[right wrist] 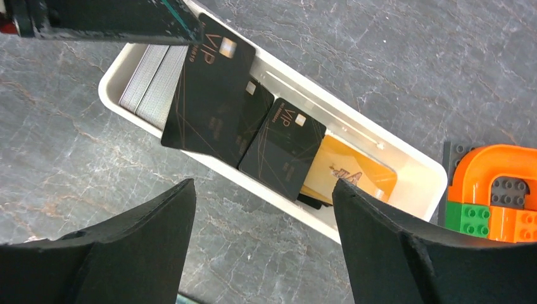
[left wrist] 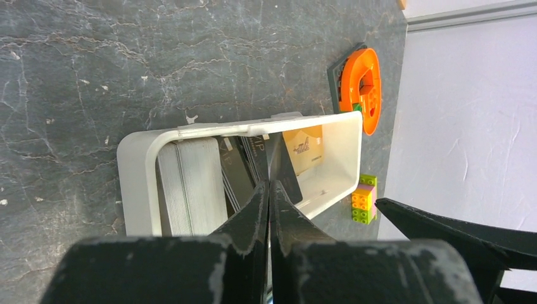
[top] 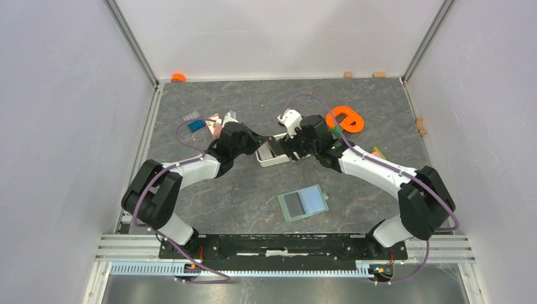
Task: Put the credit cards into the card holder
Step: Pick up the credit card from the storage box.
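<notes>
My left fingers (left wrist: 269,193) are pinched shut on the corner of 1 black card (right wrist: 209,95), which is held tilted over the white tray (right wrist: 405,158). My right fingers (right wrist: 263,190) gape wide above that tray, where other black cards (right wrist: 282,149) and 1 tan card (right wrist: 351,168) lie. The card holder (top: 304,204) lies open on the bench (top: 221,190), well apart from both.

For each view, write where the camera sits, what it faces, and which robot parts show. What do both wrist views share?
Top external: above and behind, looking down at the table; both arms show.
Left wrist: looks down into the tray; left gripper, shut on a black card.
Right wrist: above the tray; right gripper, open.
Shared: tray, that card.
</notes>
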Tool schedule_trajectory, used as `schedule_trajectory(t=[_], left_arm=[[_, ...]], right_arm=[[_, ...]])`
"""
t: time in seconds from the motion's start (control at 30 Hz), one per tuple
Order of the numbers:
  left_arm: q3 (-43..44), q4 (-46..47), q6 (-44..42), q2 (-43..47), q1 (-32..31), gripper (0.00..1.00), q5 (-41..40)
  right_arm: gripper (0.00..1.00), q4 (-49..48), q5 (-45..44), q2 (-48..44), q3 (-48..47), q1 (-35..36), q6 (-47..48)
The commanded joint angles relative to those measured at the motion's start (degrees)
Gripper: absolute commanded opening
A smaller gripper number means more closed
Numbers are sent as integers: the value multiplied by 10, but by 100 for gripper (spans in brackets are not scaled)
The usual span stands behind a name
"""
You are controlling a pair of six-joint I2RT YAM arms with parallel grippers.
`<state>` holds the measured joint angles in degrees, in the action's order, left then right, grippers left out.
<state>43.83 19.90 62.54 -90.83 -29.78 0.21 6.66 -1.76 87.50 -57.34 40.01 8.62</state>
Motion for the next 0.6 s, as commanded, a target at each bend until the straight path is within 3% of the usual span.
schedule_trajectory(t=[0.0, 0.27, 0.57], left_arm=[[-8, 25, -13, 45, -5, 2, -12], [-24, 22, -63, 100, -5, 2, 23], [-96, 154, -108, 161, -5, 2, 137]], right_arm=[[85, -13, 42, -54, 20, -12, -40], [87, -16, 48, -84, 27, -25, -85], [80, -122, 273, -128, 81, -106, -210]])
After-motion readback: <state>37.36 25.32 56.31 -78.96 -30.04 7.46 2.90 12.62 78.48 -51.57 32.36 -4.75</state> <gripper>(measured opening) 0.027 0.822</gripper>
